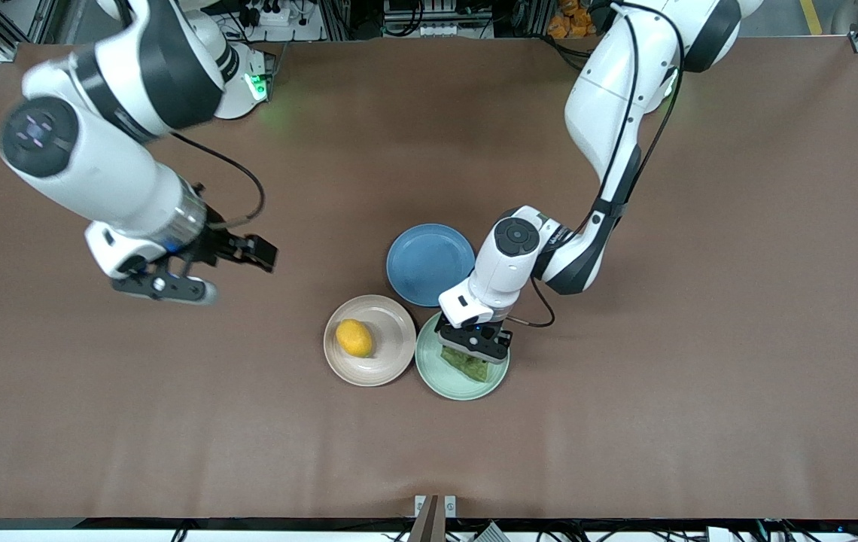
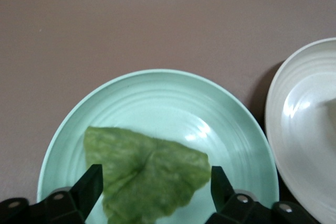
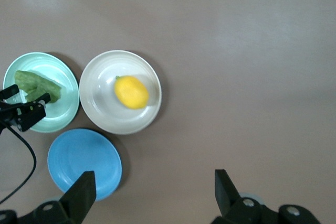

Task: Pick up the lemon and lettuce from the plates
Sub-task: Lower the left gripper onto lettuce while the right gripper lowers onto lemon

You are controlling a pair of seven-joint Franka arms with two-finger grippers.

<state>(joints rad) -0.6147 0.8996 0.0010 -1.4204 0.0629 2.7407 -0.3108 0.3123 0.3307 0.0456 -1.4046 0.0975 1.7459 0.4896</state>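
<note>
The lemon (image 1: 354, 338) lies on the beige-pink plate (image 1: 391, 354). The lettuce (image 1: 469, 369) lies on the mint green plate (image 1: 444, 380), which touches the beige one. My left gripper (image 1: 474, 352) is low over the mint plate, open, with one finger on each side of the lettuce (image 2: 147, 174) in the left wrist view. My right gripper (image 1: 165, 290) is open and empty, up over bare table toward the right arm's end. The right wrist view shows the lemon (image 3: 131, 92), both plates and the lettuce (image 3: 37, 86) from above.
A round blue plate (image 1: 430, 263) lies empty farther from the front camera than the two plates, close to both. The brown table (image 1: 625, 421) is bare around the plates. The left arm's forearm hangs over the table beside the blue plate.
</note>
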